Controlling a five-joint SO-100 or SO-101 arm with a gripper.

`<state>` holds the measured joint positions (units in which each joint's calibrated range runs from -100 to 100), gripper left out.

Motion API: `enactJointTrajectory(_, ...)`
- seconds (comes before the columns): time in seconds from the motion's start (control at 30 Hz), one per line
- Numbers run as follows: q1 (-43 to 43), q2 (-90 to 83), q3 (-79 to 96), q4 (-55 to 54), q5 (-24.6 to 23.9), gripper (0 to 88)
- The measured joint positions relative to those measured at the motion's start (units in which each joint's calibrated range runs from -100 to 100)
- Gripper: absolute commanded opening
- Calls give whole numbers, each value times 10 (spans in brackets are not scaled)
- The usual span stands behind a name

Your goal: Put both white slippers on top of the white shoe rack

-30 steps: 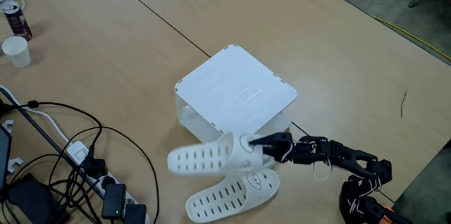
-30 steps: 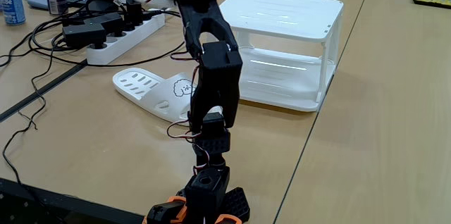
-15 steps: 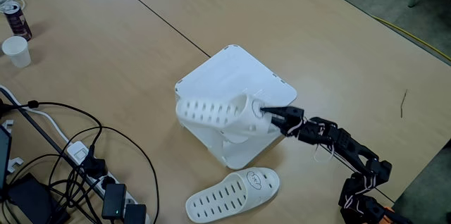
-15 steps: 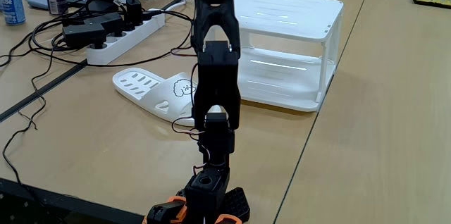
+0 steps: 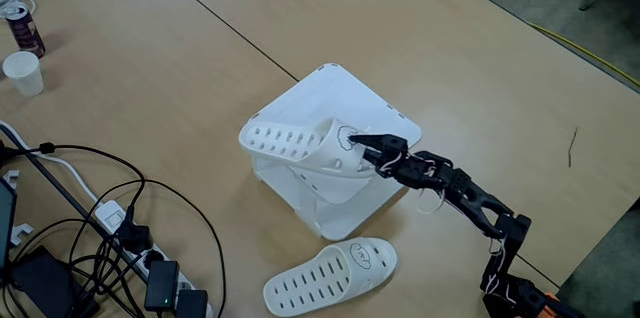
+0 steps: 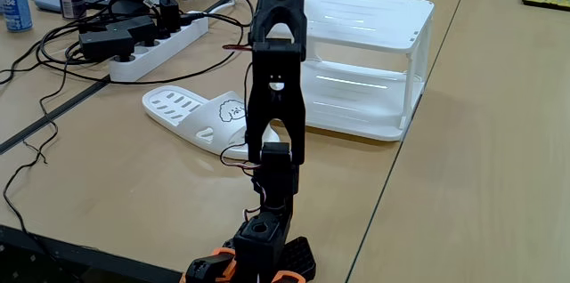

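In a fixed view from above, the black two-finger gripper (image 5: pixel 352 143), clamped on the strap of one white rubber slipper (image 5: pixel 295 150), has carried it up from the wooden table (image 5: pixel 150 78) over the left corner of the boxy white plastic shoe rack's (image 5: pixel 385 118) top. Placement looks close.

In a fixed view behind the arm, the second white slipper (image 6: pixel 196 114) lies on the table, just beside the rack's left edge, not yet picked up.

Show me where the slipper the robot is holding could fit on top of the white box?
The far half of the white shoe rack, beyond the held slipper and the gripper, is bare. The tabletop above the rack is open too. It is crowded at lower left, among the cables near the second slipper.
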<state>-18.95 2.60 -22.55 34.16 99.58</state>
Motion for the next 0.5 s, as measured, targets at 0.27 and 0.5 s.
enactJointTrajectory(0.27, 41, 56, -55, 0, 0, 8)
enactJointTrajectory(0.5, 61, 63, -58, 0, 0, 8)
